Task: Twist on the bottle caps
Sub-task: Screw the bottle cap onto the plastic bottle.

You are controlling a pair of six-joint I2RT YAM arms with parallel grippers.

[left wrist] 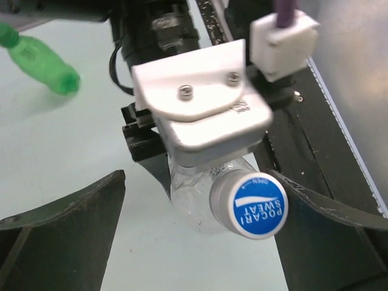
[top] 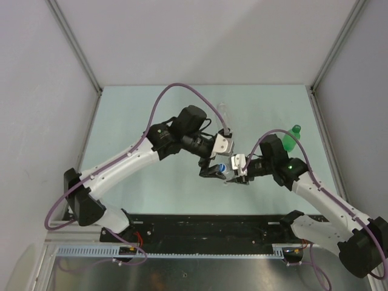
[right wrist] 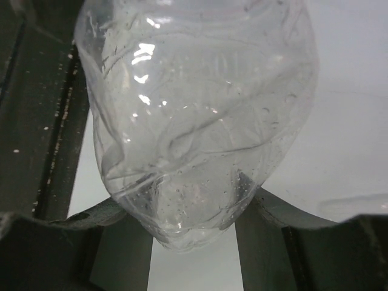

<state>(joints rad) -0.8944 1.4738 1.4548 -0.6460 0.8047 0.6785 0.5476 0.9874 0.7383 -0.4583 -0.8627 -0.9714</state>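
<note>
The pale green desk (top: 151,185) carries both white arms, which meet near its middle. The left arm (top: 127,159) reaches in from the left and the right arm (top: 321,194) from the right, their wrists almost facing each other.

A translucent green plastic bottle (top: 290,139) (left wrist: 45,63) lies on the desk behind the right arm, well apart from both grippers. A second clear plastic bottle (top: 222,111) shows at the back, partly hidden behind the left arm; whether it wears a cap cannot be told.

The right gripper (top: 241,165) (right wrist: 188,218) is clenched on a clear crumpled plastic bottle (right wrist: 200,121) (left wrist: 194,194), one finger on each side of its lower body, holding it above the desk with the neck turned toward the left wrist.

On that neck sits a round white plastic cap with a blue printed top (left wrist: 257,206) (top: 223,167). How far it is threaded on cannot be seen.

The left gripper (top: 212,171) (left wrist: 203,182) is released, with its dark fingers (left wrist: 73,230) spread wide to either side of the cap. One finger stands clear of it and the other just beside its rim, with no grip on it.
</note>
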